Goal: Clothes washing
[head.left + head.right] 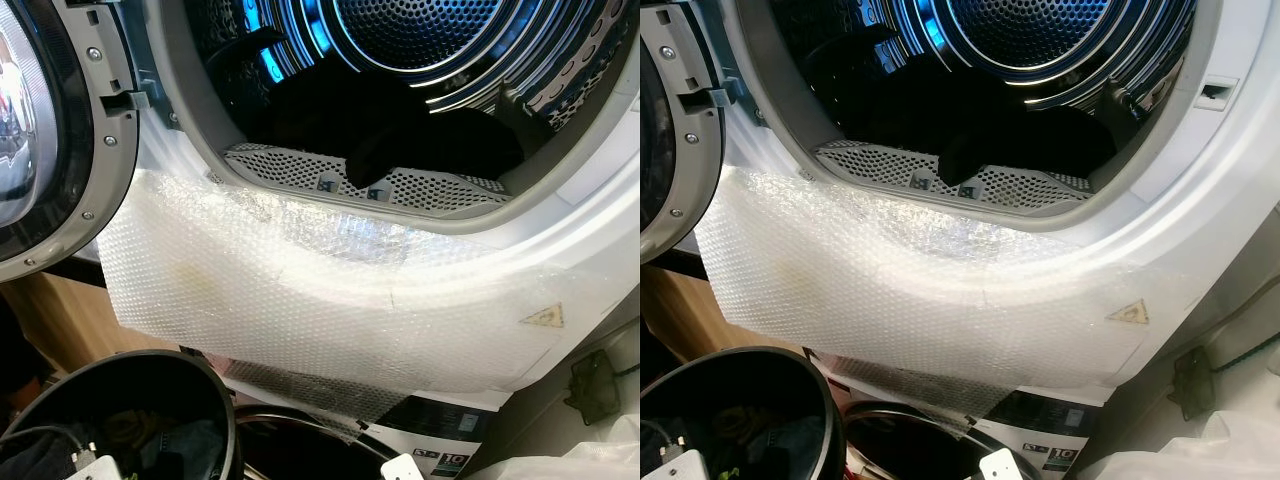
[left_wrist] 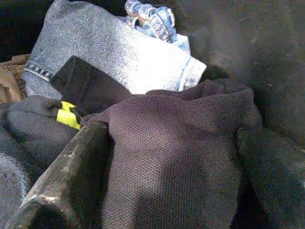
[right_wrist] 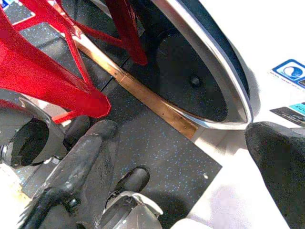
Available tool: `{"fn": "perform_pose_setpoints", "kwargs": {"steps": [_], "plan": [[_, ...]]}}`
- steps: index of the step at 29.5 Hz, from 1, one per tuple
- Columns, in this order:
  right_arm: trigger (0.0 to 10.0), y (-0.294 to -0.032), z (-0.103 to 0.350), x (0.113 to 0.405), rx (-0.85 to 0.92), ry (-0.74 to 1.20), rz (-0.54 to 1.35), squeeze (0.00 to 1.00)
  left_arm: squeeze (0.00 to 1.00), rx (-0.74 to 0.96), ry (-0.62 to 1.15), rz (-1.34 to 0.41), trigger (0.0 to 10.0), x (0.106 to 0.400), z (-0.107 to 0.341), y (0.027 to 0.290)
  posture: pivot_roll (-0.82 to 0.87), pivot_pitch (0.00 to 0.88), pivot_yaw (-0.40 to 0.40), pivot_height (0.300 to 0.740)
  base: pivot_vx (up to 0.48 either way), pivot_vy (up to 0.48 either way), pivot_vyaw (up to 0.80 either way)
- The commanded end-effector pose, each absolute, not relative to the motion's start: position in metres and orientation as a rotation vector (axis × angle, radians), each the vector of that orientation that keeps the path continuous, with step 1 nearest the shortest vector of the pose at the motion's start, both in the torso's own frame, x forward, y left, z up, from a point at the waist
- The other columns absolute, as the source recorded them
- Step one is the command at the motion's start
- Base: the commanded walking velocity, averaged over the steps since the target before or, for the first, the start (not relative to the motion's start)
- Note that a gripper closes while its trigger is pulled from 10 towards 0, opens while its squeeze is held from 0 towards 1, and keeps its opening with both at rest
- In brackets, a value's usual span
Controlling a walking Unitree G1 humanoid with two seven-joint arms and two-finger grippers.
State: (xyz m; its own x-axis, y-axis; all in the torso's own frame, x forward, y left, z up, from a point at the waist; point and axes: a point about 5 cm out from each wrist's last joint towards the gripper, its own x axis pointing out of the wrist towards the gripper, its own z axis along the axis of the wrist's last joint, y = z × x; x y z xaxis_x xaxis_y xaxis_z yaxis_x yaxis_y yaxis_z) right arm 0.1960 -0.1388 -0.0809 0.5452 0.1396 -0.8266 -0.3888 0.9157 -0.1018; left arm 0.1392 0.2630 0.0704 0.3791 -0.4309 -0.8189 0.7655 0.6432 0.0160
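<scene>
Left eye view has the round door (image 1: pixel 45 130) swung open at the left, its grey plastic rim studded with screws and cut off by the frame edge. Beside it gapes the machine's drum (image 1: pixel 430 30), shiny perforated metal lit blue, with dark clothes (image 1: pixel 400 135) heaped inside, too black to tell apart. A sheet of bubble wrap (image 1: pixel 300 300) drapes over the white front below the opening. At the bottom stands a round black basket (image 1: pixel 215 400), partly cropped. In the left wrist view, the left claw (image 2: pixel 176 157) sits spread, its fingers on either side of a dark woven garment (image 2: pixel 176 143), with folded jeans (image 2: pixel 109 52) behind. The right claw (image 3: pixel 190 157) hangs spread and empty over the speckled dark floor (image 3: pixel 162 157), near red metal legs (image 3: pixel 47 67).
</scene>
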Motion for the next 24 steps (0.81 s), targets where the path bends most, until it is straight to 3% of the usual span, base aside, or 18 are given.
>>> {"fn": "perform_pose_setpoints", "kwargs": {"steps": [1,3,4,5,6,15,24], "plan": [[10.0,-0.141,-0.080,0.198,-0.296,0.951,0.317,0.00,1.00,0.428,0.933,-0.795,10.0,0.135,0.057,0.263,0.39,0.000,-0.053,0.740,0.000,0.000,0.00],[10.0,-0.142,-0.080,0.198,-0.296,0.950,0.316,0.00,1.00,0.431,0.932,-0.793,10.0,0.136,0.056,0.262,0.38,0.000,-0.052,0.740,0.000,0.000,0.00],[10.0,-0.142,-0.079,0.199,-0.295,0.947,0.311,0.00,0.61,0.452,0.927,-0.793,10.0,0.140,0.053,0.261,0.38,0.000,-0.053,0.740,0.000,0.000,0.00],[10.0,-0.142,-0.079,0.199,-0.295,0.947,0.311,0.00,0.61,0.452,0.927,-0.793,10.0,0.140,0.053,0.261,0.38,0.000,-0.053,0.740,0.000,0.000,0.00],[10.0,-0.143,-0.079,0.200,-0.295,0.947,0.310,0.00,0.00,0.451,0.929,-0.797,10.0,0.142,0.052,0.260,0.37,0.000,-0.052,0.740,0.000,0.000,0.00],[10.0,-0.144,-0.079,0.199,-0.298,0.952,0.307,0.00,0.00,0.460,1.065,-0.809,10.0,0.134,0.052,0.268,0.37,0.000,-0.048,0.740,0.000,0.000,0.00],[10.0,-0.142,-0.080,0.199,-0.310,0.961,0.318,0.00,0.00,0.629,1.176,-0.617,10.0,0.143,0.064,0.299,0.37,0.000,-0.038,0.740,0.000,0.000,0.00]]}}
